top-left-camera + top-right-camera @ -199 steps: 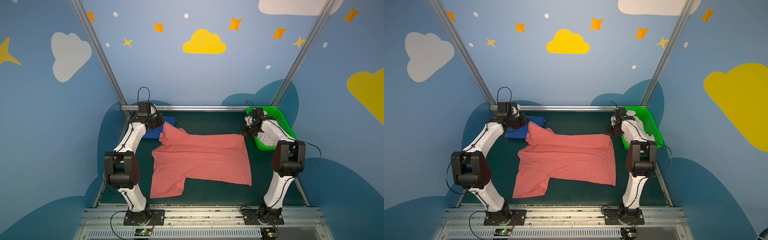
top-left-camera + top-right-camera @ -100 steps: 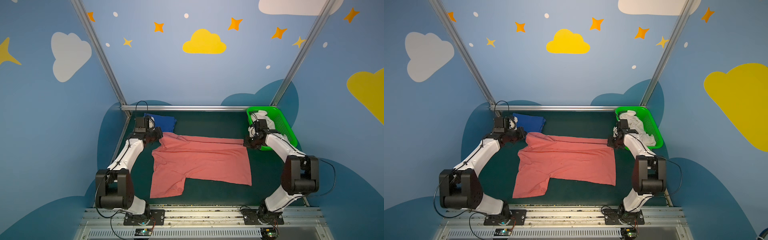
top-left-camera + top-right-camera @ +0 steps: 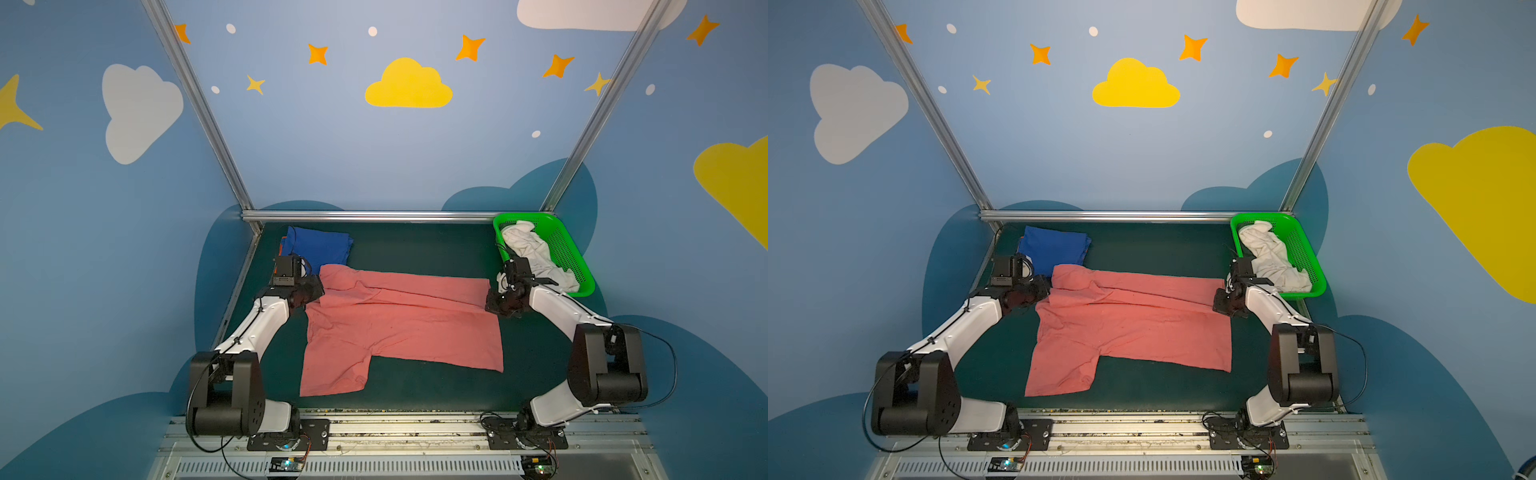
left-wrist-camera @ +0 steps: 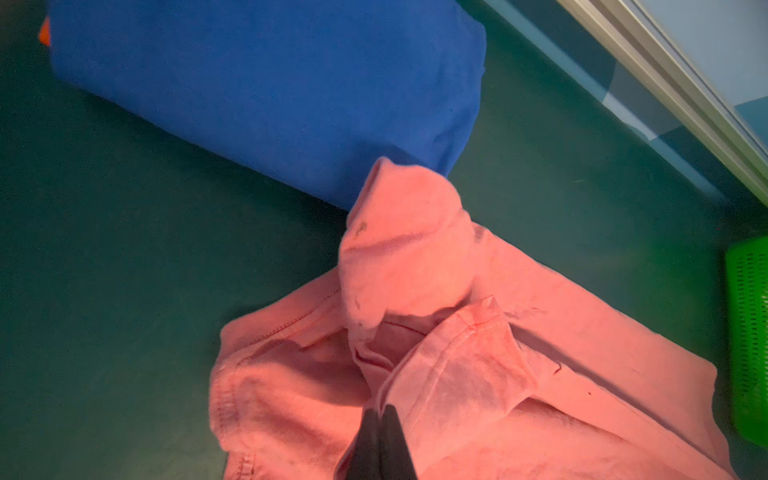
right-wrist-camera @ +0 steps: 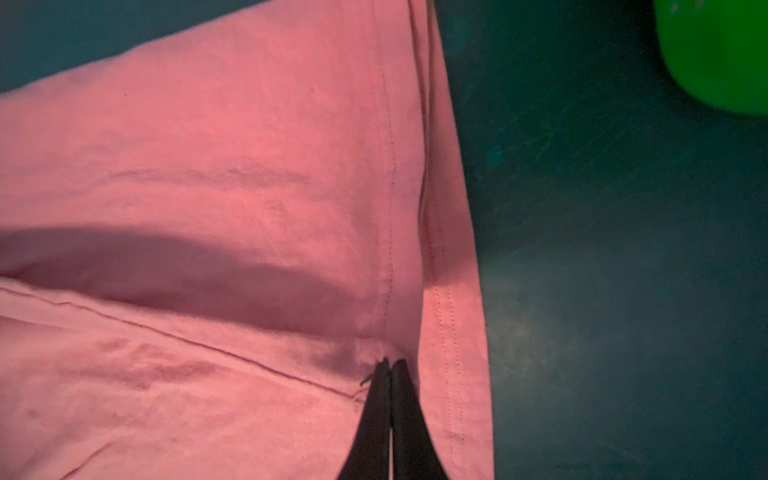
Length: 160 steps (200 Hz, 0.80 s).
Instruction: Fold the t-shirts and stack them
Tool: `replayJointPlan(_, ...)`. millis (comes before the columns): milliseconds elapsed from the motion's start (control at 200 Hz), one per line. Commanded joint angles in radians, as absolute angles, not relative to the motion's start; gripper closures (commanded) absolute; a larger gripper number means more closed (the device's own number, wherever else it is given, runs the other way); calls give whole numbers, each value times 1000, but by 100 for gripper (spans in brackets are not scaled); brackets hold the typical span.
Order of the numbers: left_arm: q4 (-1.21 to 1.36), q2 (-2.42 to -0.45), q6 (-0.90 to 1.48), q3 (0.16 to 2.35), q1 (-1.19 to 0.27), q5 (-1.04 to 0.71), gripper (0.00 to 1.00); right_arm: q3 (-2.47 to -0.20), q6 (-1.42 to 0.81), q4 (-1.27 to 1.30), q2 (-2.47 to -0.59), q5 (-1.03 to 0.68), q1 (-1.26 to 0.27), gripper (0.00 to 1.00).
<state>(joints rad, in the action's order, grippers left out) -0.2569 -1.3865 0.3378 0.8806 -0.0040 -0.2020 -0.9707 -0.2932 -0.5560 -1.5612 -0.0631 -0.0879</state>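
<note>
In a top view, the salmon-pink shirt point(image 3: 399, 328) lies mid-frame, its far edge folded over. Left wrist view: the left gripper point(image 4: 381, 409) pinches its bunched shoulder cloth. Right wrist view: the right gripper point(image 5: 390, 361) clamps the hem fold. Drawing both evenly should keep the crease straight.

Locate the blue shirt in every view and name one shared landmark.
Top view: blue shirt folded at back left, behind the pink shirt.
Top view: blue shirt, same back-left spot.
Left wrist: blue shirt, just beyond the pink shirt's bunched corner.
Right wrist: not in it.
Shared landmark: the pink shirt, in all four.
</note>
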Motion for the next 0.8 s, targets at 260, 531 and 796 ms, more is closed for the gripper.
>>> replayJointPlan(260, -218, -1334, 410, 773, -25, -79, 93, -902, -359, -589, -1567, 18, -96, 97)
replayJointPlan(531, -285, -1302, 426, 821, -44, -1, 55, -948, -358, -642, -1558, 53, -108, 69)
replayJointPlan(796, -326, -1302, 431, 948, -153, 16, 25, -1016, -348, -681, -1494, 72, -132, 63)
